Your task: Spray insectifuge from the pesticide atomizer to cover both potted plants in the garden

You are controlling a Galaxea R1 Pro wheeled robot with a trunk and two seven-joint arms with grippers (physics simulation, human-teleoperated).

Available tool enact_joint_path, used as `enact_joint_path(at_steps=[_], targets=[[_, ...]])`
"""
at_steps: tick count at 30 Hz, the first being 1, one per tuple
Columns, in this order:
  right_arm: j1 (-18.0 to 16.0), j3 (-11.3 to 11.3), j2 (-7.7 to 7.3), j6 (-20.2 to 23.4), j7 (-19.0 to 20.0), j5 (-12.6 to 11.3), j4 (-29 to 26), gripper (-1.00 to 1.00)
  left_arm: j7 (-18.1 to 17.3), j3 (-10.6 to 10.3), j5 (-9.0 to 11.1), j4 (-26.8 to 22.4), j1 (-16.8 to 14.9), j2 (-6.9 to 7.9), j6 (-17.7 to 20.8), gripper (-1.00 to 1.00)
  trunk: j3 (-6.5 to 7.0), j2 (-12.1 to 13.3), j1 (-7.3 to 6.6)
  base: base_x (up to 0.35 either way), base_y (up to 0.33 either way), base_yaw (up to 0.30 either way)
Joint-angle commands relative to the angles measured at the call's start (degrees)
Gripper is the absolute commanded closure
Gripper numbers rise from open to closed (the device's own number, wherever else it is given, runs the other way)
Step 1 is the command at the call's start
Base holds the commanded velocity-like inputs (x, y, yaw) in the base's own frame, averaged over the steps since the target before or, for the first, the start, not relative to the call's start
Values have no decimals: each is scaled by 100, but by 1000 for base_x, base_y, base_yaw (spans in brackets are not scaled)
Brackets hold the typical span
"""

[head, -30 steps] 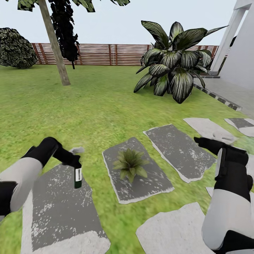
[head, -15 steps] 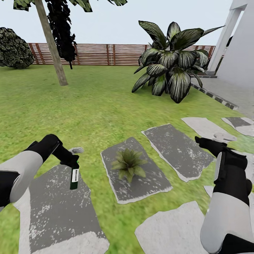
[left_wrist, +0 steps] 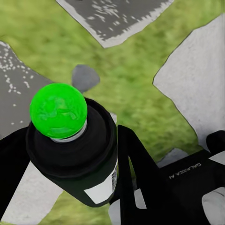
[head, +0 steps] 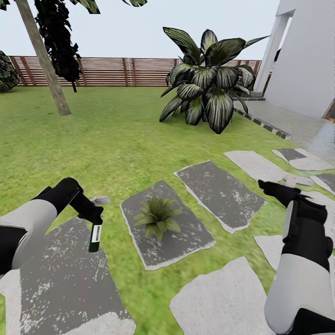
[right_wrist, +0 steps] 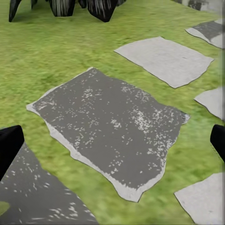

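- Across the head view, grass covers the garden, broken by flat stepping stones in grey and pale tones (some mottled dark, some nearly white).
- A brown slatted fence closes the far side, with a leaning tree trunk before it and a big striped-leaf plant near the white house.
- A paved patio runs along the foot of the house wall.
- One potted plant, a low green rosette, sits on a dark stepping stone between the two arms.
- The left gripper is clamped on the top of the pesticide atomizer, which hangs upright below it over the edge of another dark stone, beside the rosette's slab.
- The right gripper reaches forward above the grass at the edge of a stone; from this angle I cannot tell how its jaws stand.
- From the left wrist view, the atomizer sits between the black fingers, its cap rendered bright green (a white label shows on the side), with grass and stone edges below.
- From the right wrist view, the two fingertips sit wide apart at opposite edges, nothing between them, above a dark mottled stone ringed by grass and paler slabs.
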Motion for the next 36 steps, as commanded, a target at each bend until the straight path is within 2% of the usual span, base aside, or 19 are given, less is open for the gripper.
enact_joint_path(at_steps=[1, 6, 17, 32, 36], targets=[[-5, -19, -4, 9, 52, 61, -6, -100, -55, 13, -60, -12, -1, -2, 33, 100, -5, -2, -1, 0, 0, -19], [-5, -29, -9, 0, 65, 52, -5, -100, -61, 15, -60, 15, -1, -5, 33, 100, -5, -2, -1, 0, 0, -15], [-5, -22, -10, -1, 68, 60, -5, -100, -94, 41, -53, 67, 7, -18, 41, 100, -5, -2, -1, 0, 0, -236], [-5, -21, -10, -1, 68, 61, -5, -100, -99, 44, -51, 109, 4, -14, 41, 100, -5, -2, -1, 0, 0, -99], [-5, -21, -10, 6, 69, 61, -5, -100, -99, 42, -51, 270, 2, -14, 41, 100, -5, -2, -1, 0, 0, -238]])
